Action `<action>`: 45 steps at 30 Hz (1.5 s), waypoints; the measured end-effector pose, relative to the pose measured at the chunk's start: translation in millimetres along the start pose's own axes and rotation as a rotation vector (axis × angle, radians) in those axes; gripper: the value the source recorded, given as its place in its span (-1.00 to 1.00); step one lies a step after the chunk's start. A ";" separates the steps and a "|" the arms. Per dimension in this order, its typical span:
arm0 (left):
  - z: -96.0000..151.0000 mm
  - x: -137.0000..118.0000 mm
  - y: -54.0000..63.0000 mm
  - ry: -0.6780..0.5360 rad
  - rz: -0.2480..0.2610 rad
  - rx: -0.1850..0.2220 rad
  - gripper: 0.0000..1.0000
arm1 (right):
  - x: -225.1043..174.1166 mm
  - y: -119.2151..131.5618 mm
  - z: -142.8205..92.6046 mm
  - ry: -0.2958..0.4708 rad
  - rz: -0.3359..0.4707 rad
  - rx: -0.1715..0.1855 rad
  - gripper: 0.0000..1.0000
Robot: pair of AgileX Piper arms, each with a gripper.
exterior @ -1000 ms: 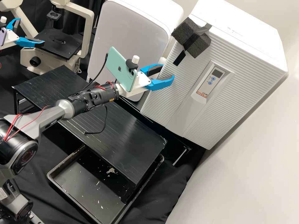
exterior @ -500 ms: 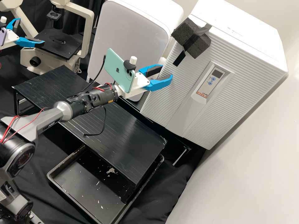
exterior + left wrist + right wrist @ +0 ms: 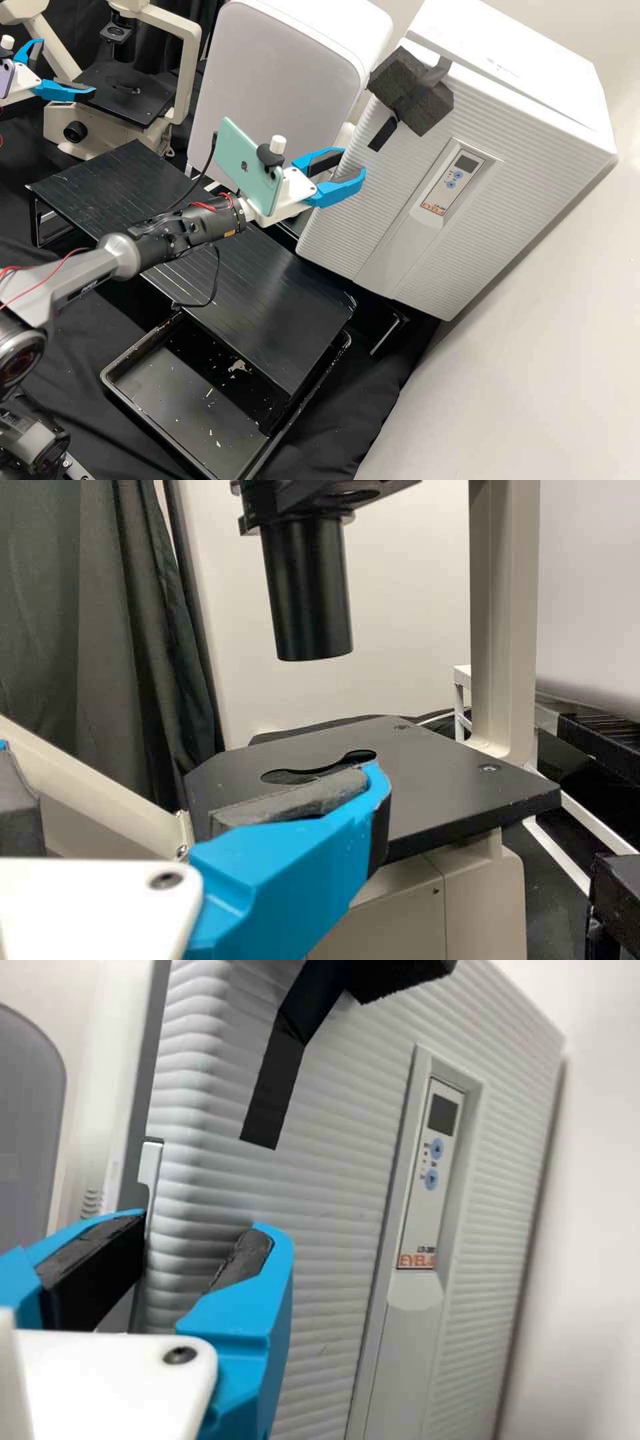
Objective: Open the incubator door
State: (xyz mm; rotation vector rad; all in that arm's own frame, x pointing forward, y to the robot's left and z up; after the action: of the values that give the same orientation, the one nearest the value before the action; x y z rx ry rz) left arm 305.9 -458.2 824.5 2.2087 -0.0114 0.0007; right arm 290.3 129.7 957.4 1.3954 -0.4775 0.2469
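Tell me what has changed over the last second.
The right claw has moved a little down and left in the high view. The incubator door has come slightly open, and the dark foam block shifted with it. The left claw and microscope stayed put.

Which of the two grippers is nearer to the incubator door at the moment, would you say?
The right gripper: it is at the side edge of the incubator door. The left gripper is well away from it, by the microscope.
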 end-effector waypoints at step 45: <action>0.0 0.0 0.0 0.000 0.000 0.000 1.00 | -65.3 52.6 82.8 -0.289 0.352 0.003 1.00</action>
State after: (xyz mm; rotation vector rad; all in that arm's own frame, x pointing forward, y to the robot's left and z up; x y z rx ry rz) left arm 305.9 -458.2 824.5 2.2087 -0.0114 0.0007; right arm 195.1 64.7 982.1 1.3502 -0.9652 0.3313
